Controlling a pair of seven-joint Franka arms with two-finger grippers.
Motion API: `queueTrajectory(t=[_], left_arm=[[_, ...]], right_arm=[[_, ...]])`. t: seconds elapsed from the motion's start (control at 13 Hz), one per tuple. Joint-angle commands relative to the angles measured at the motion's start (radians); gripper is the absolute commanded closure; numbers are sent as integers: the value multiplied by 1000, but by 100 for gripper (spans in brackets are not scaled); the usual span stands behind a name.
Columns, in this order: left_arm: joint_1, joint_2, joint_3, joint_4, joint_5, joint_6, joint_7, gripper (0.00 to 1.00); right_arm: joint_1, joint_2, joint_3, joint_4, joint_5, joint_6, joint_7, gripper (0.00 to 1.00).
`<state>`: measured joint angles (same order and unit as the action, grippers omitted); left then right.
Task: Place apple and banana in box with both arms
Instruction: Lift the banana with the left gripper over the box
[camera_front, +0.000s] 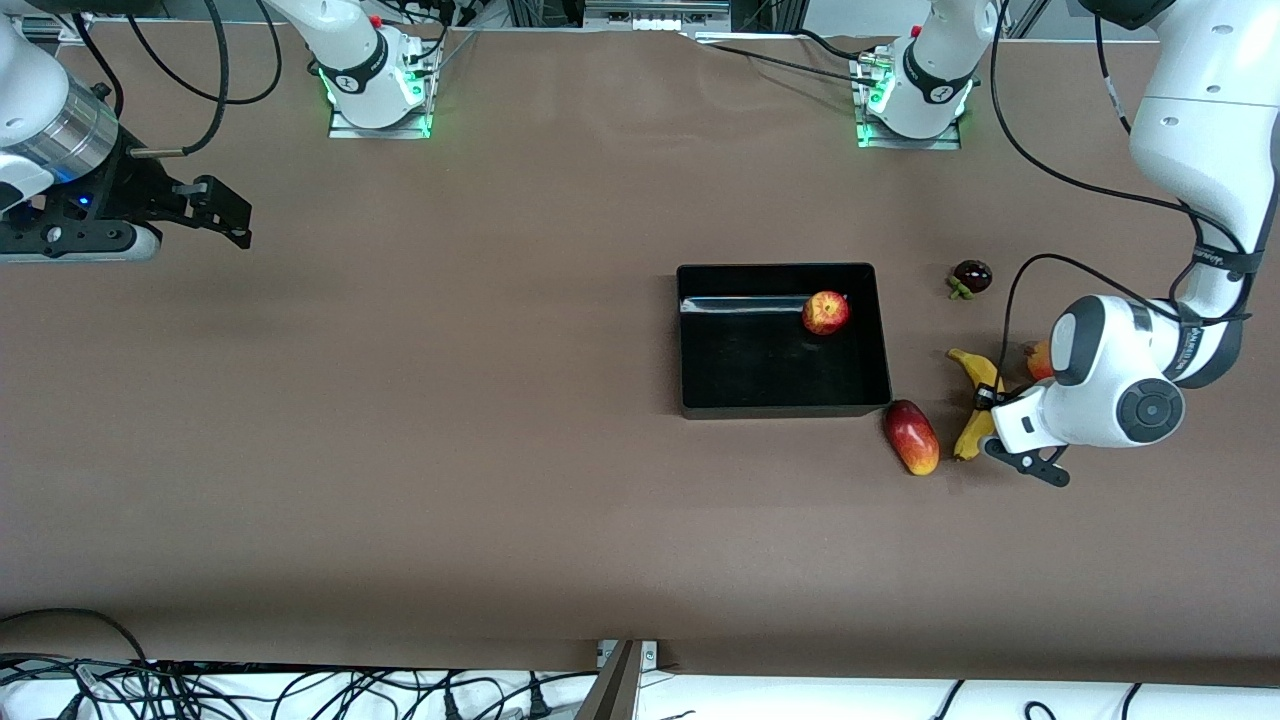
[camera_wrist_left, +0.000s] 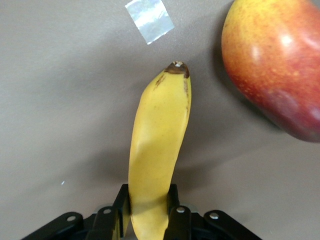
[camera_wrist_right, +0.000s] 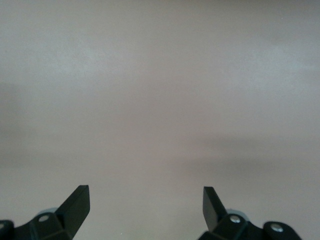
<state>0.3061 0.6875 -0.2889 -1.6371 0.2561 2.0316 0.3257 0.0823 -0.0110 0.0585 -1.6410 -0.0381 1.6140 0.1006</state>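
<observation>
The apple (camera_front: 825, 312) lies in the black box (camera_front: 783, 405), near the wall on the robots' side. The banana (camera_front: 972, 368) lies on the table beside the box, toward the left arm's end. My left gripper (camera_front: 986, 400) is down at the banana's middle and shut on it. In the left wrist view the banana (camera_wrist_left: 159, 135) runs out from between the fingers (camera_wrist_left: 121, 202) of the left gripper (camera_wrist_left: 148, 194), and both pads touch its sides. My right gripper (camera_front: 236, 215) waits open and empty over bare table at the right arm's end; the right wrist view shows the gripper (camera_wrist_right: 145, 195) with jaws wide apart.
An oblong red-yellow fruit (camera_front: 911, 437) lies beside the banana, near the box's corner nearest the front camera; it also shows in the left wrist view (camera_wrist_left: 275, 65). A dark purple fruit (camera_front: 971, 276) sits nearer the robots. A reddish fruit (camera_front: 1038, 358) is partly hidden by the left arm.
</observation>
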Motion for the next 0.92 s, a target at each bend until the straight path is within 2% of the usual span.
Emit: queueTrajectory(t=[0.0, 0.15, 0.23, 0.46, 0.54, 0.85], left_arm=[[-10, -114, -27, 66, 6, -196, -7, 95], [-53, -131, -59, 170, 2, -348, -112, 92], [-73, -131, -97, 196, 2, -388, -185, 91], [-91, -122, -267, 191, -21, -398, -490, 91], [-119, -94, -300, 186, -55, -381, -567, 91], [-310, -62, -296, 159, -38, -318, -841, 91]], right_arm=[[2, 8, 0, 23, -14, -22, 10, 0], [2, 8, -2, 23, -14, -22, 11, 0], [2, 8, 0, 23, -14, -22, 11, 0], [2, 8, 0, 23, -14, -22, 10, 0], [2, 8, 0, 23, -14, -22, 10, 0], [2, 8, -2, 23, -14, -22, 10, 0]])
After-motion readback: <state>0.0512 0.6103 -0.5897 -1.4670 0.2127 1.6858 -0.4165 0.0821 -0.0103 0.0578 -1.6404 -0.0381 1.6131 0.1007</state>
